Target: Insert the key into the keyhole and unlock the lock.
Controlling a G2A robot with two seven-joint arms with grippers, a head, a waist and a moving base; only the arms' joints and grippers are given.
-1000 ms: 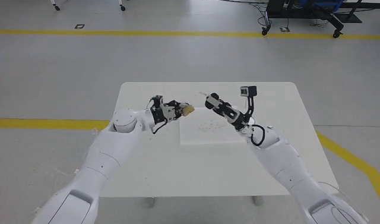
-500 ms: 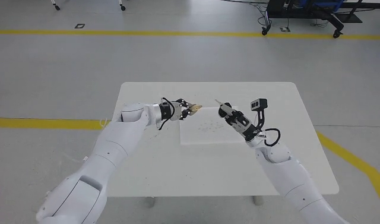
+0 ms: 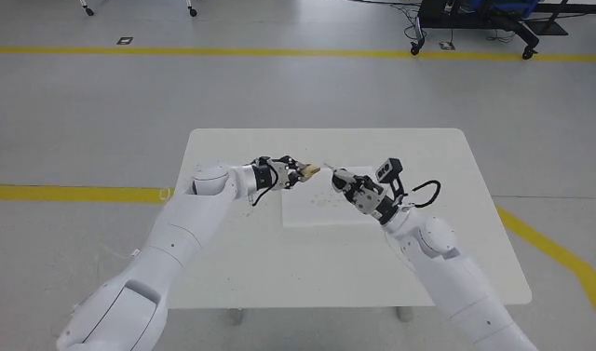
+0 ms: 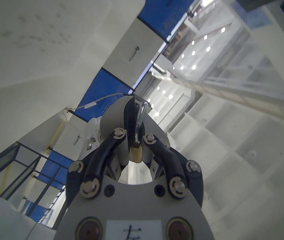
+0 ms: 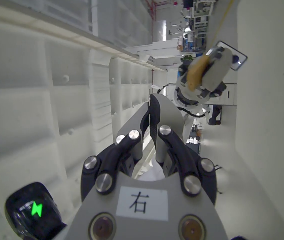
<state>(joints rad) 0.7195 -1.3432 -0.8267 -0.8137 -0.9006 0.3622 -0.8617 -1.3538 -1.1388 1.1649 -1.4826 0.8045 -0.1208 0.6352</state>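
Both arms were held above the surface (image 3: 233, 258), meeting over its middle. The left gripper (image 3: 302, 171) was clamped on the brass lock (image 4: 137, 154), body between the pads and end facing the other arm. The right gripper (image 3: 335, 174) was pinched tight on a thin pale sliver, taken for the key (image 3: 327, 166), which pointed at the lock.

Change: half a second earlier the right gripper stood only slightly further out. It had since swung back in, and the key tip now sat just beside the lock. Whether they touched could not be told. The left gripper had crept slightly inward as well.

Meaning: this read as the closing approach before insertion. The key looked near the keyhole end but not seated. Alignment remained the open question, and no turning had begun.
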